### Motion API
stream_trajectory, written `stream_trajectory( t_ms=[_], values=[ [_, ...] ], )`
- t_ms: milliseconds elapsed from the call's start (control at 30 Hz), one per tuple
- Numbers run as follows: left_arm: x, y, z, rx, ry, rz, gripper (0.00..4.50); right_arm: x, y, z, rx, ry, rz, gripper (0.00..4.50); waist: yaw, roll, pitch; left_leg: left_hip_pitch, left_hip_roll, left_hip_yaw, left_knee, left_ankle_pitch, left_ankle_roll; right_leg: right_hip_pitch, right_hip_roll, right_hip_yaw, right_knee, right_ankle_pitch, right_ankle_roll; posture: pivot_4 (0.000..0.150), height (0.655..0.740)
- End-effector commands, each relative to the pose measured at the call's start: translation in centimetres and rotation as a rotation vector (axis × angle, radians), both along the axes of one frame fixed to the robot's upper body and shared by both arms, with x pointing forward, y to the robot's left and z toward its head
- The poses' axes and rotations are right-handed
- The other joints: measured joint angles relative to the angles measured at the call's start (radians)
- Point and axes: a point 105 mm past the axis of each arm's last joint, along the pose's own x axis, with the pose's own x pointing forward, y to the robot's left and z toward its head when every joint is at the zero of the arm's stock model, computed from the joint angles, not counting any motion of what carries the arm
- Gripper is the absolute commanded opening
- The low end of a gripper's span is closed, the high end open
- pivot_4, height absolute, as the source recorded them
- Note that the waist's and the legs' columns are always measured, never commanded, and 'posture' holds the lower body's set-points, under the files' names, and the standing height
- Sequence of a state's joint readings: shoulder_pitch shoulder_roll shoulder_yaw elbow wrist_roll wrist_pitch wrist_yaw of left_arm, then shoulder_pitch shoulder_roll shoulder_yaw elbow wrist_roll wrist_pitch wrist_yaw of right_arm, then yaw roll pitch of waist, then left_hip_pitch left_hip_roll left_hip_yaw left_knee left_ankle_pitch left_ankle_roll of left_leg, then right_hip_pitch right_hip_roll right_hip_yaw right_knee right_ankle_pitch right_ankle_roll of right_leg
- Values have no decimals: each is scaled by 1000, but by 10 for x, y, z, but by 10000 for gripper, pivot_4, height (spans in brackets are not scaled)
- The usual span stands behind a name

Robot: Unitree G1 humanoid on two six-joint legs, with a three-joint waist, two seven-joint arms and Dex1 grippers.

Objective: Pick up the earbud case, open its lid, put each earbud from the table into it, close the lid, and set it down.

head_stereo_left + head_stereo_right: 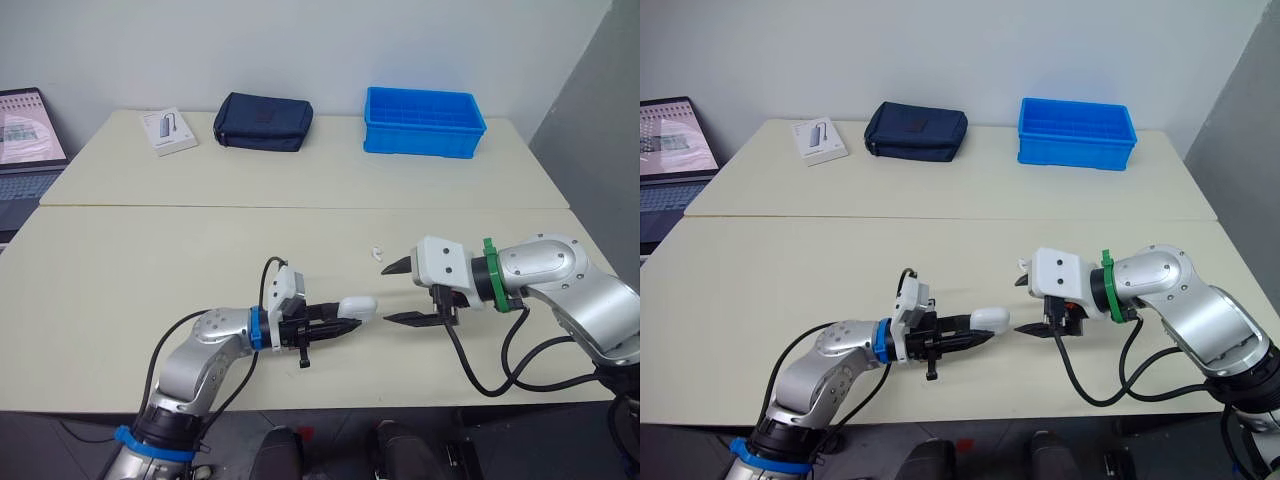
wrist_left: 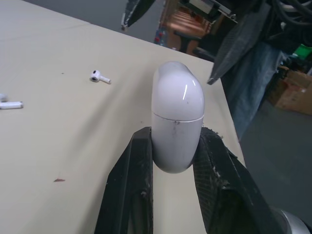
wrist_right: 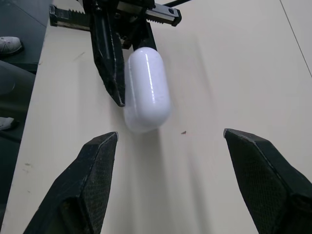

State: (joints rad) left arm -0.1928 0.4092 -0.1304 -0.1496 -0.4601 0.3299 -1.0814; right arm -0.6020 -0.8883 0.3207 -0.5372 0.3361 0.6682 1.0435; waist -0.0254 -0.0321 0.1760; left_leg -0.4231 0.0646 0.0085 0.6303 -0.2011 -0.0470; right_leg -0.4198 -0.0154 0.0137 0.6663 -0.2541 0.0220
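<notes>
My left gripper [image 1: 350, 322] is shut on the white earbud case [image 1: 357, 307] and holds it just above the table near the front edge. The case's lid is closed, and its rounded end [image 2: 177, 92] sticks out past the fingers. My right gripper [image 1: 387, 293] stands open a short gap to the right of the case, its two fingertips pointing at it. One white earbud [image 1: 377, 252] lies on the table just behind the right gripper. In the left wrist view two loose earbuds show, one earbud [image 2: 99, 76] a little apart from the other earbud [image 2: 7, 103].
A blue bin [image 1: 424, 122], a navy pouch [image 1: 263, 121] and a small white box [image 1: 168, 131] stand along the far table. A laptop [image 1: 25, 140] sits off the far left edge. A seam runs between the two tables [image 1: 150, 206].
</notes>
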Motion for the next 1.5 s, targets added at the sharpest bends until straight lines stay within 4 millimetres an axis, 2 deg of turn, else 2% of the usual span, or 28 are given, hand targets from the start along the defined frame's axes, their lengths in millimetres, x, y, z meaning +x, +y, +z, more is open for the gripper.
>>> stream_trajectory(
  t_ms=[33, 433, 800, 933, 1133, 1300, 1400, 1500],
  values=[
    [-1, -2, 13, -23, -128, -3, 7389, -2, 10, 10, 38, -40, 16, 36238, 0, 0, 0, 1, 0, 0, 0, 0, 0, 1, 0, 0, 0, 1, 0, 1500, 7400],
    [-7, -6, 9, 36, -199, -73, 7389, 16, 23, 10, 59, -34, -17, 36238, -1, 0, 0, 6, 0, 1, -1, 0, 0, 5, 0, 1, -1, 1, 0, 1500, 7400],
    [-7, -6, 6, 45, -198, -81, 7389, 17, 24, 27, 109, -4, -25, 36238, -1, 0, 0, 6, 0, 1, -1, 0, 0, 5, 0, 1, -1, 1, 0, 1500, 7400],
    [0, -3, 9, 19, -197, -25, 7389, 7, 17, 30, 135, 45, -9, 36238, -1, 0, 0, 6, 0, 1, -1, 0, 0, 5, 0, 1, -1, 1, 0, 1500, 7400],
    [16, 10, 17, -19, -227, 148, 7389, 4, -8, 34, 212, -60, -34, 36238, 2, 0, 0, 6, 0, 1, -1, 0, 0, 6, 0, 1, -2, 1, 0, 1500, 7400],
    [27, 33, 23, -80, -260, 360, 7389, 1, -40, 25, 269, -58, -171, 36238, 3, 0, 0, 6, 0, 1, -1, 0, 0, 6, 0, 1, -2, 1, 1, 1500, 7400],
    [28, 43, 22, -95, -251, 442, 7389, -4, -66, 14, 278, -33, -275, 36238, 3, 0, 0, 7, 0, 1, -1, 0, 0, 7, 0, 0, -2, 1, 1, 1500, 7400],
    [32, 57, 21, -97, -249, 542, 7389, -9, -111, 1, 302, -20, -455, 36238, 12, 0, 0, 8, 0, 0, -1, 0, 0, 9, 0, 0, -2, 1, 0, 1500, 7400]
  ],
)
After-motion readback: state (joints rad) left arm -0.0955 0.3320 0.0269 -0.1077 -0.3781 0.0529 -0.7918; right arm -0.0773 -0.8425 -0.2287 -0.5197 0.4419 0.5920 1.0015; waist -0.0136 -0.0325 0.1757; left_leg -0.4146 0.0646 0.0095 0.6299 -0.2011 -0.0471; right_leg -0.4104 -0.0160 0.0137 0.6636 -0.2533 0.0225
